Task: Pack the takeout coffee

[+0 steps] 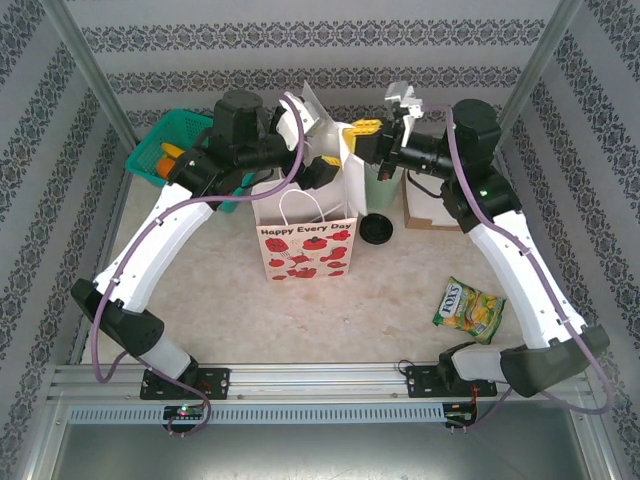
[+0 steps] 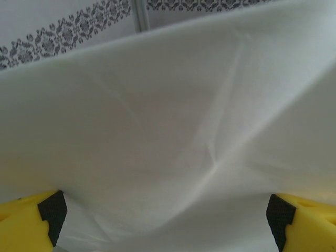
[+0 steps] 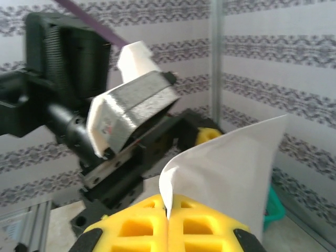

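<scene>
The left gripper [image 2: 168, 223] holds its jaws wide apart astride the paper bag [image 1: 305, 250] wall. The right gripper [image 3: 168, 218] pinches the bag's rim. The takeout coffee [image 1: 377, 230], apparently the dark cup on the bench [image 1: 400, 310], stands below those jaws, nearest the right arm.

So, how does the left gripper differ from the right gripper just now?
The left gripper stands wide open; the right gripper is shut. The right gripper pinches an upper edge of the white paper bag, while the left gripper grips nothing: the bag's paper only spans its open gap. Both are yellow at the tips and are up at the bag's top.
</scene>
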Action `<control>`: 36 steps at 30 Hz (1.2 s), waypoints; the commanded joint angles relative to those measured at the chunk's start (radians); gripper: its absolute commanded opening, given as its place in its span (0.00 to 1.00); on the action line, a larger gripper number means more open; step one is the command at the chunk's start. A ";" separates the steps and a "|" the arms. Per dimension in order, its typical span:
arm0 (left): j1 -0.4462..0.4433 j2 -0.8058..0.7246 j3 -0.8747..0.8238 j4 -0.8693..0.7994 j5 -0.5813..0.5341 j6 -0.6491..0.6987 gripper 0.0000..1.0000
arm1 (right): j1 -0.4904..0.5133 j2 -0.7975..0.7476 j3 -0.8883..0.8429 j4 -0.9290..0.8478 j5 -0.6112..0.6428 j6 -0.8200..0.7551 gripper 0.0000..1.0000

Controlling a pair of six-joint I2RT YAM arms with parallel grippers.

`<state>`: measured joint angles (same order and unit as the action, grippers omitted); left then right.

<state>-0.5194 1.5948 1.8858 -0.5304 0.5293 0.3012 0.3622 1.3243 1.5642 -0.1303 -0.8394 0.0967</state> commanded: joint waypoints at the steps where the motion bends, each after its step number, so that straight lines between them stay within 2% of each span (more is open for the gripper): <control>1: 0.019 0.012 0.064 -0.081 0.226 0.143 1.00 | 0.028 0.042 0.070 0.035 -0.108 -0.032 0.00; 4: 0.019 0.035 0.118 -0.198 0.372 0.218 1.00 | 0.041 0.084 0.121 0.051 -0.178 -0.020 0.00; 7: 0.022 0.047 0.130 -0.205 0.397 0.230 1.00 | 0.051 0.128 0.178 0.049 -0.247 -0.022 0.00; 12: 0.046 0.053 0.124 -0.141 0.479 0.181 0.99 | 0.053 0.169 0.212 0.051 -0.288 -0.034 0.00; 14: 0.054 0.053 0.115 -0.098 0.453 0.140 0.98 | 0.054 0.169 0.212 0.052 -0.295 -0.035 0.00; 18: 0.086 0.033 0.075 0.000 0.295 0.032 1.00 | 0.048 0.151 0.184 0.039 -0.279 -0.055 0.00; 21: 0.113 0.018 0.043 0.002 0.240 0.018 1.00 | 0.038 0.135 0.159 0.024 -0.263 -0.072 0.00; 27: 0.124 -0.018 0.035 -0.075 0.246 0.113 1.00 | 0.041 0.162 0.168 -0.010 -0.277 -0.096 0.00; 32: 0.168 -0.122 -0.089 0.029 0.174 0.093 1.00 | 0.049 0.177 0.177 -0.051 -0.231 -0.147 0.00; 36: 0.174 -0.148 -0.104 0.020 0.159 0.109 1.00 | 0.066 0.207 0.209 -0.078 -0.284 -0.164 0.00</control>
<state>-0.3531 1.4723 1.7859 -0.5629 0.7040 0.3862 0.4088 1.5059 1.7401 -0.1852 -1.0813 -0.0196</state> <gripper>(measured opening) 0.994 0.066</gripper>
